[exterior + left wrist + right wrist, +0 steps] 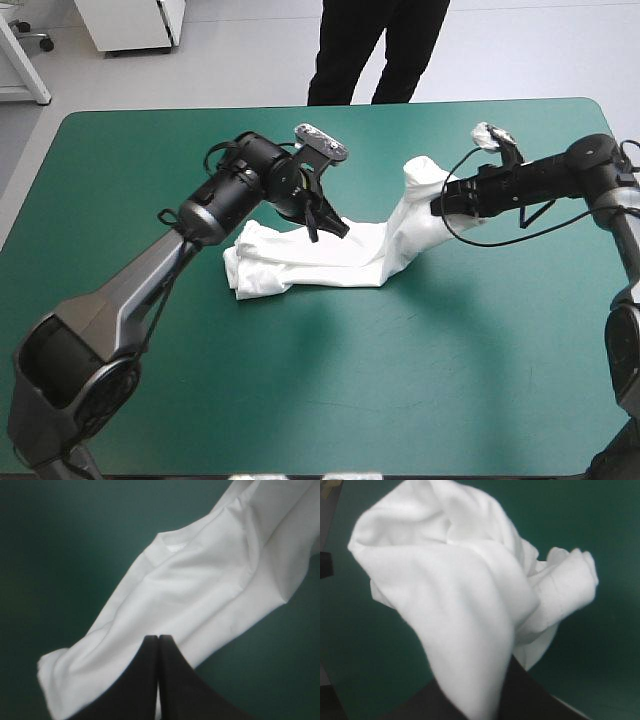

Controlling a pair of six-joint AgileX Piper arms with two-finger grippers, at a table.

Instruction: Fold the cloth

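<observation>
White T-shirt in right pincer

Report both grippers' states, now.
Left gripper: shut above the T-shirt, holding nothing.
Right gripper: shut on the T-shirt, holding one end raised off the table.

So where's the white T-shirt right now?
In the high view the T-shirt lies mid-table on the teal-green cover, its right end lifted in the right arm's jaws, the left arm's shut jaws over its middle.

Both end effectors closed
</observation>
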